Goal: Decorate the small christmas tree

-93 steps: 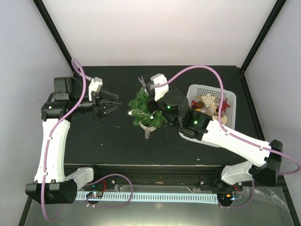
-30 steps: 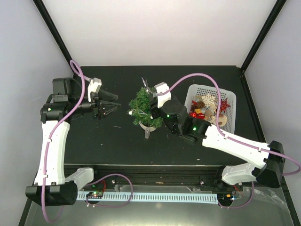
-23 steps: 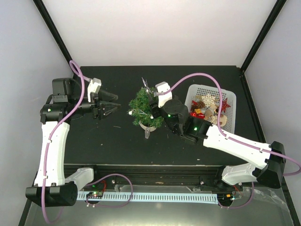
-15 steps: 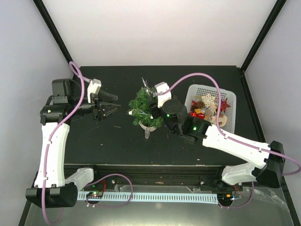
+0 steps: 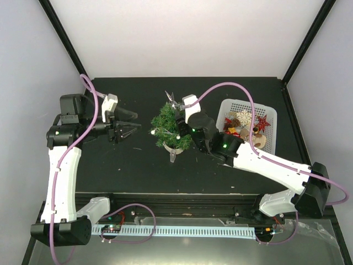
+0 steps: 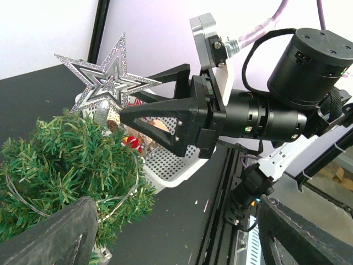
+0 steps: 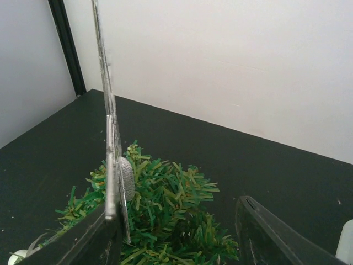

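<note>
The tree stands upright on its white pot mid-table, with the basket of ornaments to its right. A silver star sits on the tip, its long axis vertical and its socket down in the needles.

The right gripper is the nearer one by far. It reaches in level from the basket side, fingertips at the star's lower points. Its jaws stand apart, much wider than the thin star, so nothing is clamped. In the right wrist view the star shows edge-on, close against the inner face of the finger on the left of that view, with a broad gap to the other finger (whether plastic actually touches glitter I cannot tell).

That lopsided spacing is what the coming move turns on, I judge. A withdrawal straight back along the fingers should leave the star standing, while any sideways drift toward that near finger could tip it.

The left gripper hovers well apart on the tree's other side, pointing at it, jaws wide and empty.
</note>
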You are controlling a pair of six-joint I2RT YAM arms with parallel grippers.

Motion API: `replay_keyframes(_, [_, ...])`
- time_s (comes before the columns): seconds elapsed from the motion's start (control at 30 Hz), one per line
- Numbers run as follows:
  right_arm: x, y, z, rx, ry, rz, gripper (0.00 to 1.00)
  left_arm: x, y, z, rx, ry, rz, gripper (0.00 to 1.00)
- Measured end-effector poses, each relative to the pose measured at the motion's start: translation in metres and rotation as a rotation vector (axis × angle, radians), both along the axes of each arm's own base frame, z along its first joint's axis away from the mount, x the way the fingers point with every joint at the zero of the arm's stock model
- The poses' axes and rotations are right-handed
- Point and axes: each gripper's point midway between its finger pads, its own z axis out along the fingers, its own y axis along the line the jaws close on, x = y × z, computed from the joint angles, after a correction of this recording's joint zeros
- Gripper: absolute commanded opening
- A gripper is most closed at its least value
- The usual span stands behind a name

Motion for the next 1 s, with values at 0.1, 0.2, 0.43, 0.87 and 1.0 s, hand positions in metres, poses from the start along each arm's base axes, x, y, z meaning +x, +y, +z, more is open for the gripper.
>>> replay_keyframes(0.1, [0.003,-0.003,-0.001,0.003,0.003,-0.011,0.57,0.0,0.0,0.0,0.0,0.0,0.0,0.8])
replay_keyframes(0.2, [0.004,-0.004,-0.004,0.001,0.009,-0.009,0.57,0.001,0.0,-0.001,-0.001,0.001,0.0,0.8])
replay_keyframes(0.43, [0.01,-0.008,-0.005,0.008,0.017,-0.016,0.56,0.0,0.0,-0.001,-0.003,0.003,-0.001,0.8])
replay_keyframes(0.87, [0.015,-0.01,-0.008,0.009,0.034,-0.001,0.56,0.001,0.0,-0.001,-0.003,0.002,-0.001,0.8])
replay_keyframes(1.0, [0.013,-0.007,-0.011,0.007,0.044,0.022,0.57,0.001,0.0,-0.001,-0.003,0.001,-0.001,0.8])
